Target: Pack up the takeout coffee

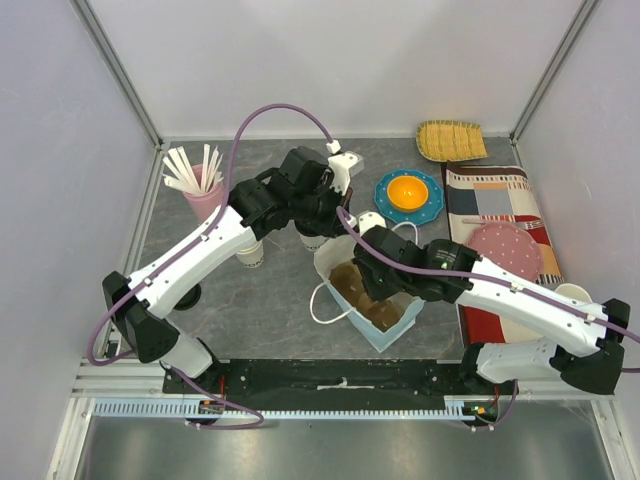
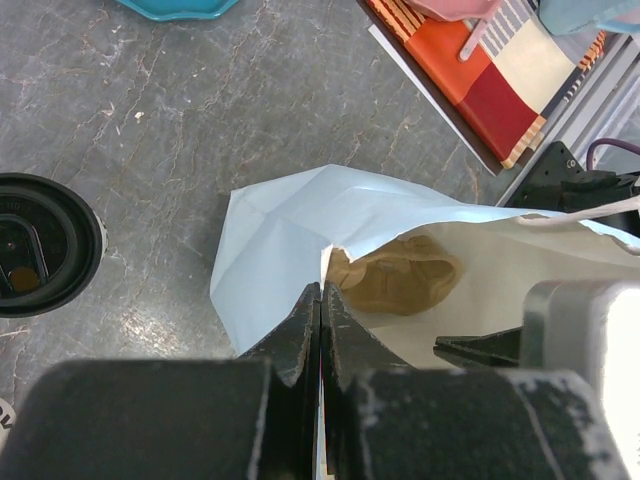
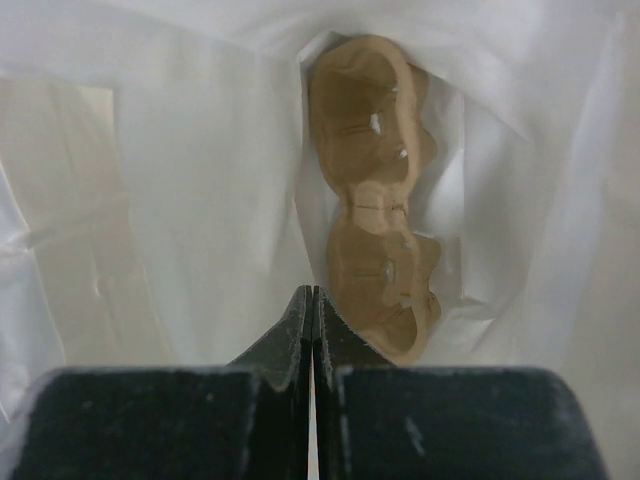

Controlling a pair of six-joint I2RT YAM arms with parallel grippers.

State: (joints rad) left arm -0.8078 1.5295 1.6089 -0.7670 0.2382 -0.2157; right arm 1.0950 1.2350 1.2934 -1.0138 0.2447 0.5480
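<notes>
On grey tabletop (image 2: 200,120), takeout coffee (image 2: 45,245) stands upright, lid (image 2: 70,215) up, near bag (image 2: 280,230).

Carrier (image 3: 375,200) in bag (image 2: 270,250), takeout coffee (image 2: 40,245) behind it — plate (image 1: 383,195) farther back

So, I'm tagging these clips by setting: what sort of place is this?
Probably a lab test cell staged as a café counter: bare white panel walls in an aluminium frame, and takeout props such as a paper bag holding a cardboard cup carrier and a pink cup of white sticks.
</notes>
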